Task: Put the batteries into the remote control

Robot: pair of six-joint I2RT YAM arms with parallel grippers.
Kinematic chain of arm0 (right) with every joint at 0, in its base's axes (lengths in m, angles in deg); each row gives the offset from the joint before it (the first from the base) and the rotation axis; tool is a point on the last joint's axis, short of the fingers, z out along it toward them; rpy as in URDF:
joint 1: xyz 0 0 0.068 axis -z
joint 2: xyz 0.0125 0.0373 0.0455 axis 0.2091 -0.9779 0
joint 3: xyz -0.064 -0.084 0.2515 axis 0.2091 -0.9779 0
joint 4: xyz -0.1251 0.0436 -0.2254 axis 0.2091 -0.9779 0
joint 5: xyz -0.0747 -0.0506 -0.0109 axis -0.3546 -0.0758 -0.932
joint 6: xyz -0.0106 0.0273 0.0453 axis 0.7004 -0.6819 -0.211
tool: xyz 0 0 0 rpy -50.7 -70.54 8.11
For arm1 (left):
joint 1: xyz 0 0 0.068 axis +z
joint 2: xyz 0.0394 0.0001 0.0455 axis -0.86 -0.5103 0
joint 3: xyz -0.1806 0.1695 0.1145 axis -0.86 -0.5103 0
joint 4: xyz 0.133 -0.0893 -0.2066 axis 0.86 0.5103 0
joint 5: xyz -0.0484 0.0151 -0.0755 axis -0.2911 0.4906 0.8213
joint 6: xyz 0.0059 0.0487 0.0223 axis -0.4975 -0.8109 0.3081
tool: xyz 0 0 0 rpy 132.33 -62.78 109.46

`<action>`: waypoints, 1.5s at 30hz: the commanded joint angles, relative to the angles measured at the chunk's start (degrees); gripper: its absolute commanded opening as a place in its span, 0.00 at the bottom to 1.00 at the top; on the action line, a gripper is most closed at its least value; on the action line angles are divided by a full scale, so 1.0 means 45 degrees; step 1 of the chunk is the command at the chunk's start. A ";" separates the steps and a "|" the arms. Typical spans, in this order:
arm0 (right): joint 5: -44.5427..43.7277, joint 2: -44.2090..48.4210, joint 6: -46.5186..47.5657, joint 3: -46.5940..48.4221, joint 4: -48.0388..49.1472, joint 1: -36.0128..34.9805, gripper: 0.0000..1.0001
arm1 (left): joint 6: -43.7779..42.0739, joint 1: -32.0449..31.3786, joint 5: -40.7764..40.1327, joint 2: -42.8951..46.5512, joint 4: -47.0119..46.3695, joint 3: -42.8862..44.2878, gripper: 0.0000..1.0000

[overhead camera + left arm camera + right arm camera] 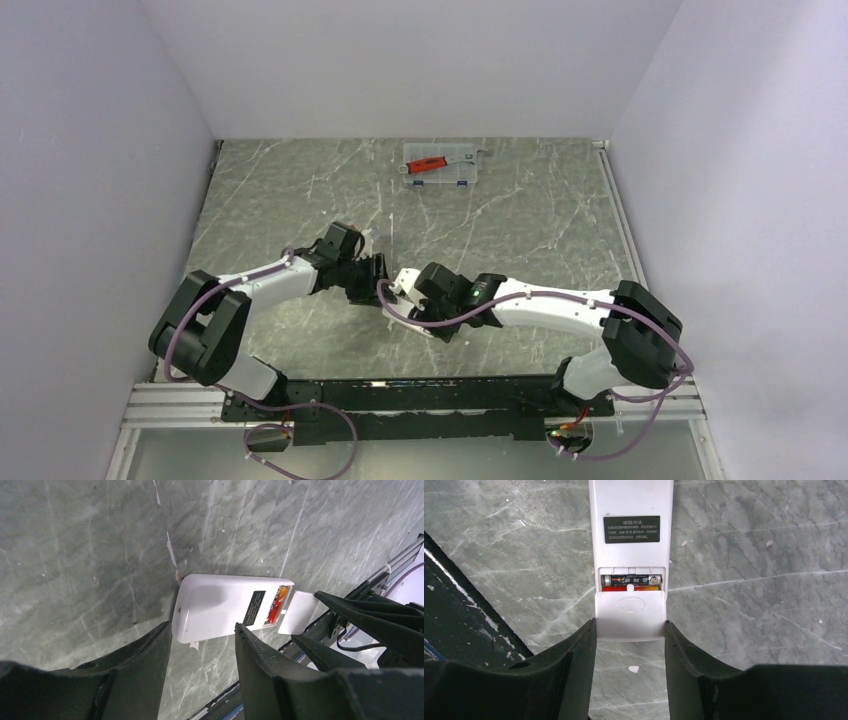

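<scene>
Top view, setting: a grey marbled tabletop [520,230]. A clear plastic case [462,172] with a red-handled silver tool [428,163] in it sits at the far edge, well apart from the work.
Top view, arms: the left arm [260,285] and right arm [550,305] meet at mid-tabletop. The left hand [380,290] and right hand [405,296] are almost tip to tip.
Top view, task item: the small white rectangular remote control [405,280] lies between them, mostly hidden.
Left wrist view, remote: flat on the tabletop, plain back up, its long axis crosswise to the left hand and just beyond the fingertips.
Left wrist view, left hand: fingers part open, nothing between them.
Left wrist view, recess: the thin batteries [276,605] with red-orange ends sit inside. The small white plastic battery cover [299,612] stands partly off that end.
Right wrist view, axis: the remote runs straight away from the right hand, battery end nearest.
Right wrist view, right hand: its fingers flank the cover's two edges. I cannot tell whether they grip it or only stand beside it.
Judgement: the batteries look loaded and the cover is not yet closed. The right hand is nearer and in line to push the cover along the long axis.
Risk: the cover could skew, or the remote could slide.
</scene>
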 commanded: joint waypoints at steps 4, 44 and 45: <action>0.0343 -0.0174 0.0458 0.0339 0.0473 0.0231 0.21 | -0.0320 0.0056 0.0794 -0.0483 -0.1064 -0.0122 0.54; 0.0770 -0.0909 0.2060 0.1043 -0.0444 0.0448 0.21 | -0.0124 0.0055 0.1501 0.0279 -0.1553 -0.0905 0.53; 0.0772 -0.0896 0.2042 0.1038 -0.0459 0.0448 0.21 | -0.0122 0.0043 0.1501 0.0293 -0.1554 -0.0914 0.53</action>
